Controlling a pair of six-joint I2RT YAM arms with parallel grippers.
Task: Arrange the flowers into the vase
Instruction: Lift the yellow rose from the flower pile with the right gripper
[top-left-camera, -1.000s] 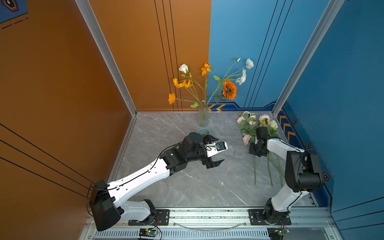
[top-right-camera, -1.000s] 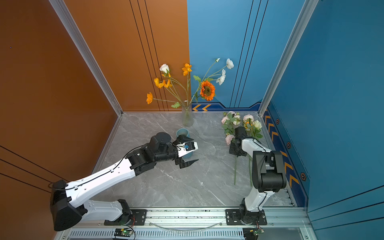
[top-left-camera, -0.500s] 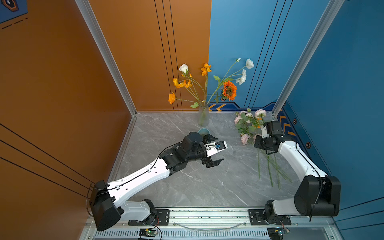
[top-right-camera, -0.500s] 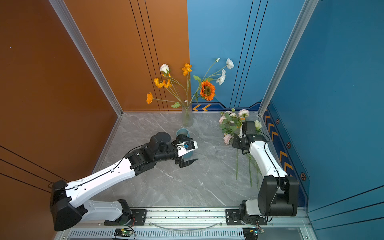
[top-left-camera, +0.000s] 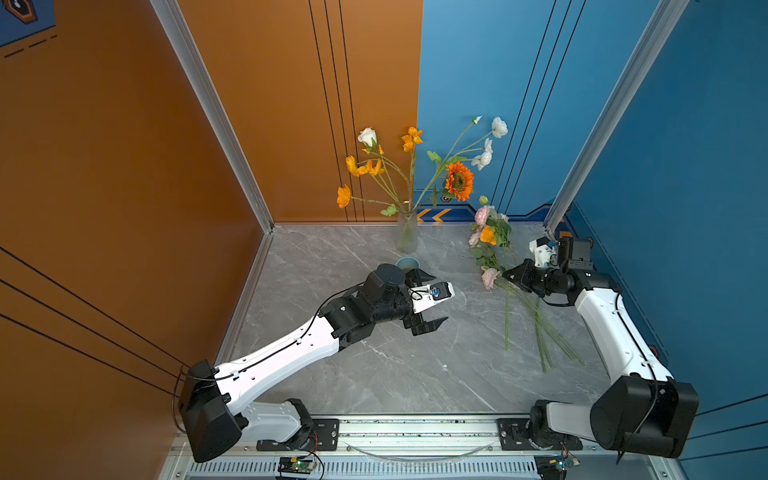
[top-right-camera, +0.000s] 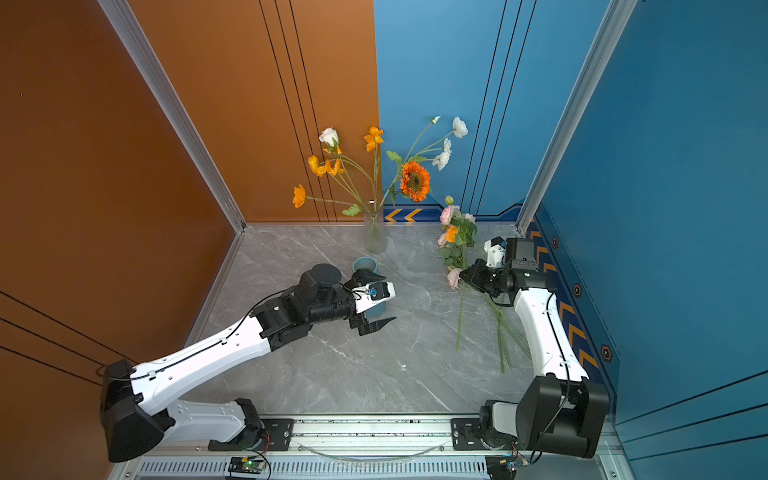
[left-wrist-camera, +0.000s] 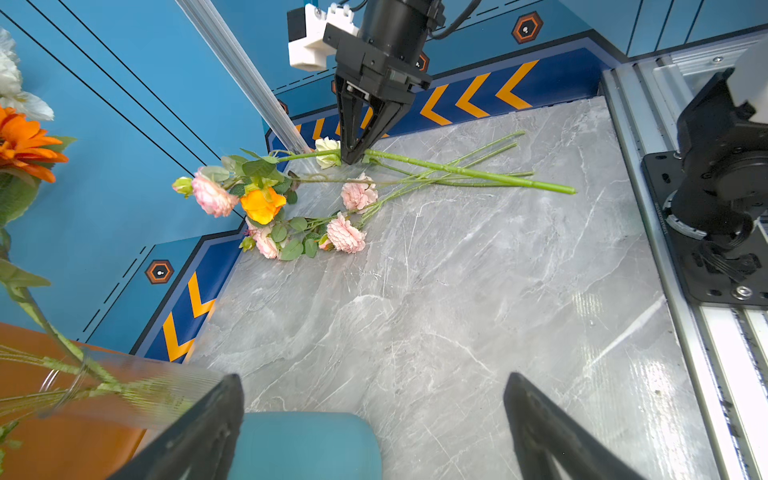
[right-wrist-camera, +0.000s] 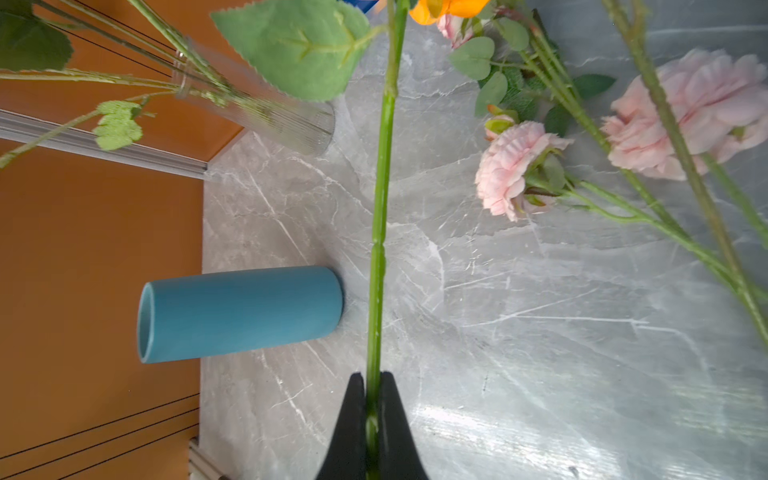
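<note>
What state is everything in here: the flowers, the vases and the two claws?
Left claw: open, empty.
Right claw: shut on one flower stem.
Glass vase: upright, holding a bouquet.
Blue cup: upright, no flowers in it.
Loose flowers: lying on the table.

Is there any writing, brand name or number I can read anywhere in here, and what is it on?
No readable words or numbers anywhere.
orange chevrons on the blue skirting: signs only, no text.
tiny print on the right arm's base: too small to read.
</note>
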